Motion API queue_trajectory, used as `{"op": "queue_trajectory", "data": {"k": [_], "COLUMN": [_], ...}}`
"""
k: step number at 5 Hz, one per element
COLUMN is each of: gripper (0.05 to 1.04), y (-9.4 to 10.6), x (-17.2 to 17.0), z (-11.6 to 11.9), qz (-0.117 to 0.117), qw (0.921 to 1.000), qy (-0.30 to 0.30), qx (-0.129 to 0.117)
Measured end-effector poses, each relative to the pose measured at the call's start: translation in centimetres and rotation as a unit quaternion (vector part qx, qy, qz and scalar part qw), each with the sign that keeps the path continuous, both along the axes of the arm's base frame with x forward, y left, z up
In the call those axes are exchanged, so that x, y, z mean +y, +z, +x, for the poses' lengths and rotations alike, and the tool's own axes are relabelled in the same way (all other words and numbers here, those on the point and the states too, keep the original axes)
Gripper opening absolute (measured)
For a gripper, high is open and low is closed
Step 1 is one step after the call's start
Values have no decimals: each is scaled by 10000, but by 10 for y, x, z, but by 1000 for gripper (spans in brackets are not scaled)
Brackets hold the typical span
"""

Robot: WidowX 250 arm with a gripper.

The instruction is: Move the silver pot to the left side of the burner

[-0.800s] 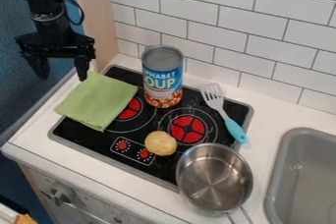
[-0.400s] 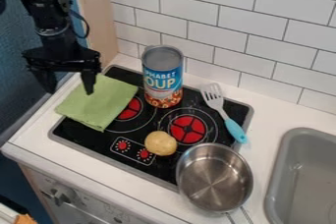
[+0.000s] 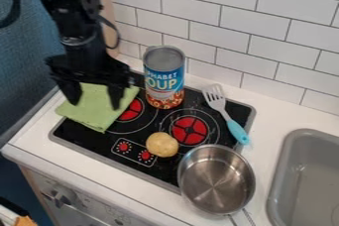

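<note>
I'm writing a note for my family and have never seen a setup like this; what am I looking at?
The black machine is a robot arm; its gripper, a two-fingered hand, hangs open above a green cloth and holds nothing. One fixed camera looks down at a slant on a toy kitchen. The cloth lies partly over the black stove top, which also carries a soup can, a blue-handled fork and what looks like a potato. The silver pot sits at its front right corner, beside a grey sink.
</note>
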State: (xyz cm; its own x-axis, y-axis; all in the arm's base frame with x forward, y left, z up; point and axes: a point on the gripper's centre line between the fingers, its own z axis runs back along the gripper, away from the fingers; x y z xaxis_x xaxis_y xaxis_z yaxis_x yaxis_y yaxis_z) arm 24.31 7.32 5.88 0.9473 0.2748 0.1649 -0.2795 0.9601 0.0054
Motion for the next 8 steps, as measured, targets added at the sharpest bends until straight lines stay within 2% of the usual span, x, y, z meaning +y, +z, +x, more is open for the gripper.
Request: {"op": "queue_trajectory", "data": {"k": [1,2,3,5,6,8], "gripper": [1000,999,999,999,999,969], "y": [-3,-10,-24,-56,-70,-89], "x": [-43,-81,-107,-126,-134,-127], "z": [-2,-3,-6,-9,-14,-17], "qz": [67,229,93,281,439,409], "qw": [9986,9948,9936,9929,9911,9934], "qy": [-504,-989,-1103,-1100,-1128,-783], "qx": [157,88,230,347,553,728]}}
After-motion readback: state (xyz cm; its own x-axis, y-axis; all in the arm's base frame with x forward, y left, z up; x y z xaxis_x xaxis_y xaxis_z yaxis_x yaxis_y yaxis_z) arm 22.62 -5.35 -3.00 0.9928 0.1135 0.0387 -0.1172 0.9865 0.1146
